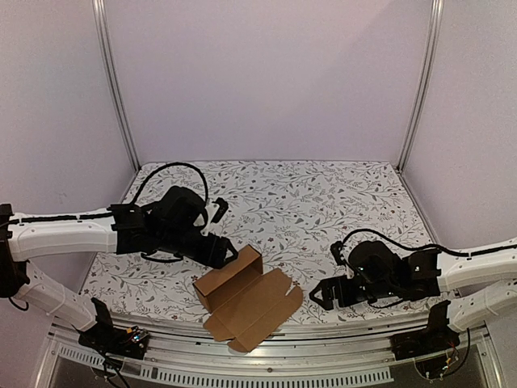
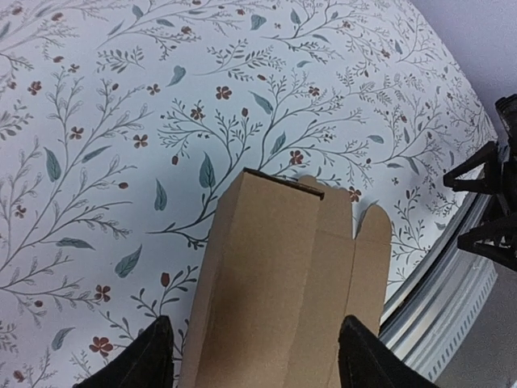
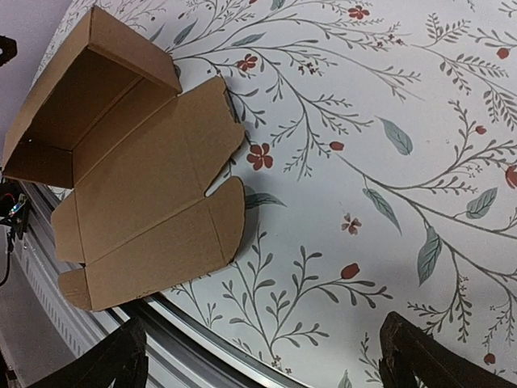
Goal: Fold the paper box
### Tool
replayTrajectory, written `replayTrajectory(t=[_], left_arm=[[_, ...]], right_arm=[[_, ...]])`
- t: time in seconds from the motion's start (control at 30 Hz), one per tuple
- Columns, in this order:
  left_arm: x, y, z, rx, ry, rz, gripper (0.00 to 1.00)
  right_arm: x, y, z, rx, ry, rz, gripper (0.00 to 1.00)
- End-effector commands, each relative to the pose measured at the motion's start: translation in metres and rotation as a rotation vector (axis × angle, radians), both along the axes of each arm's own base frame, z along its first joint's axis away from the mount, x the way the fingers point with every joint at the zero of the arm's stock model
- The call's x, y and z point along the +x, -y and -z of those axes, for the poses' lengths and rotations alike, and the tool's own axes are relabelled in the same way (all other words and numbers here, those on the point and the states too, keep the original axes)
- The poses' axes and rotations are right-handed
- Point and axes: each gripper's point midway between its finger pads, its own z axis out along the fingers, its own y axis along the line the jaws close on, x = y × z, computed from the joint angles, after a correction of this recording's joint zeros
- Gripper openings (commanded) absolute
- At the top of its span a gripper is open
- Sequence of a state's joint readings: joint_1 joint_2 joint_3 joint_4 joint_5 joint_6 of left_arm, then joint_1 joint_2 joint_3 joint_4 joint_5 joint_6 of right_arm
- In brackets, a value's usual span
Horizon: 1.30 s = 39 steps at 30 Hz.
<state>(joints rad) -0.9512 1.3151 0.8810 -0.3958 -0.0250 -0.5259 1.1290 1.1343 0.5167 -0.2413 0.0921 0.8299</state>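
The paper box (image 1: 242,297) is plain brown cardboard, standing near the table's front edge with its walls up and its lid flaps lying flat toward the front right. My left gripper (image 1: 226,252) hovers at the box's far-left end. In the left wrist view the box (image 2: 283,267) lies between and beneath the widely parted jaws of the left gripper (image 2: 258,356), with no clear pinch on it. My right gripper (image 1: 319,295) is open just right of the flaps. In the right wrist view the right gripper (image 3: 271,360) holds nothing and the box (image 3: 137,186) lies at the upper left.
A floral cloth (image 1: 323,202) covers the table. A metal rail (image 1: 323,327) runs along the near edge, close under the flaps and the right gripper, and shows in the right wrist view as the rail (image 3: 186,339). Pale walls and two upright posts (image 1: 117,89) enclose the back.
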Motion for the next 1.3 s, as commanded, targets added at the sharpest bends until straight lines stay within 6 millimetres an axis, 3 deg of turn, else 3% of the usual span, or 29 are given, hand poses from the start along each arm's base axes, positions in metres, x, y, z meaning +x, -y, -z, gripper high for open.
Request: replayTrajectory(t=[0.0, 0.37, 0.83, 1.27], left_arm=[[-0.004, -0.013, 0.016, 0.009, -0.075, -0.012, 0.68], [-0.009, -0.011, 0.033, -0.066, -0.169, 0.021, 0.67], [-0.007, -0.024, 0.055, -0.095, -0.235, -0.025, 0.53], [0.000, -0.040, 0.065, -0.107, -0.270, -0.089, 0.45]], right_arm=[[-0.019, -0.017, 0.009, 0.028, -0.126, 0.018, 0.99], [-0.020, -0.063, 0.037, 0.122, -0.250, 0.047, 0.92], [-0.004, -0.060, 0.054, 0.118, -0.198, 0.126, 0.79], [0.002, -0.059, 0.070, 0.171, -0.188, 0.152, 0.64]])
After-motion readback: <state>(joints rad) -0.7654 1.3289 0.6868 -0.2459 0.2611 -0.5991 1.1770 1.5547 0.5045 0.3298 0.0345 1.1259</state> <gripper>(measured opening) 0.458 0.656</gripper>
